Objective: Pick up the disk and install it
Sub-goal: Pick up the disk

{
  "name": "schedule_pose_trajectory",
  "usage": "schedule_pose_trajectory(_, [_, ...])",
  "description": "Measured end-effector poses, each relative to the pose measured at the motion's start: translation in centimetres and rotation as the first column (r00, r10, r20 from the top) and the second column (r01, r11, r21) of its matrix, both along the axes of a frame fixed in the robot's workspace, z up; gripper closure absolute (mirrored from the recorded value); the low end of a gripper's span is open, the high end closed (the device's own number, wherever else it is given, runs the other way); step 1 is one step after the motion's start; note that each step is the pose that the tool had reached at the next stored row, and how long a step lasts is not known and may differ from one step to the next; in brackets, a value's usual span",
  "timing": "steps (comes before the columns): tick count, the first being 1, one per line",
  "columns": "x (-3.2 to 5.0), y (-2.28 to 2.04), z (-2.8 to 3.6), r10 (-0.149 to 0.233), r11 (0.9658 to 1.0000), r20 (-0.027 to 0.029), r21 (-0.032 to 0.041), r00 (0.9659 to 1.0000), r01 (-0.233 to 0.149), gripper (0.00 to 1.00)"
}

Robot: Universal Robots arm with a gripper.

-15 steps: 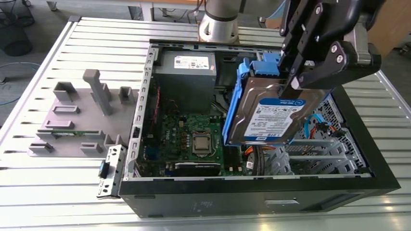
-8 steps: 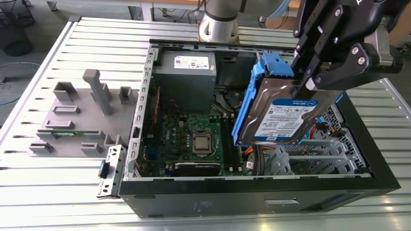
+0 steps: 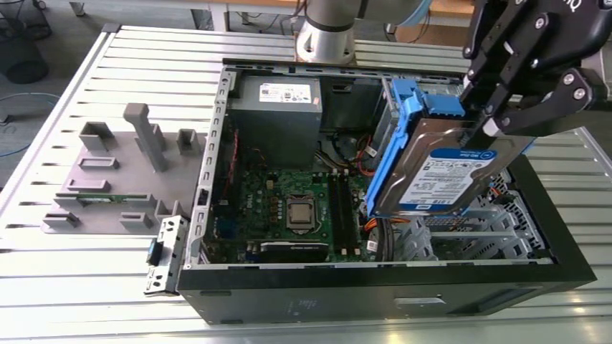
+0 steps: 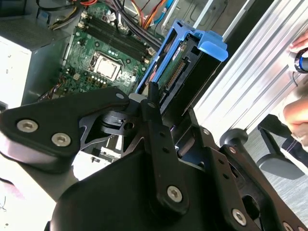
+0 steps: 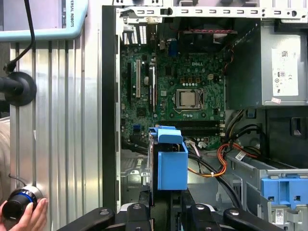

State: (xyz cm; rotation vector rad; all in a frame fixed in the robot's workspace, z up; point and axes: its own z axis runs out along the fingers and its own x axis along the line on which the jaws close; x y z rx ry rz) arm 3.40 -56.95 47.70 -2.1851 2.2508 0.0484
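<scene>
Aluminium slats make up the bench (image 3: 86, 287), and an open black case (image 3: 383, 294) lies on it with its inside facing up. On the exterior view's left of the case, a grey fixture (image 3: 115, 165) with upright posts rests on the slats. Inside the case, a grey power supply (image 3: 277, 107) sits at the far corner. The green motherboard (image 3: 287, 201) lies just nearer than it, filling the floor on that side.

The disk (image 3: 449, 172) hangs above the case's half on the exterior view's right, steeply tilted, with its blue-and-white label facing the camera and its blue rail frame along the edges. Its lower end hangs above the open case, near orange cables (image 3: 368, 161). In both wrist views the disk (image 4: 183, 62) (image 5: 172, 163) appears end-on, blue frame foremost, over the board.

The black pincer (image 3: 483, 125) is clamped on the disk's upper end.

In the first wrist view a hand (image 5: 24, 216) rests on the bench outside the case, around a small dark cylinder (image 5: 17, 208).
</scene>
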Motion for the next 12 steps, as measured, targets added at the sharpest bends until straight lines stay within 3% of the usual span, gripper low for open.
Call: schedule_pose_trajectory(12, [2.74, -0.01, -0.11, 0.000, 1.0000, -0.0018, 0.0000, 1.0000, 0.000, 0.65])
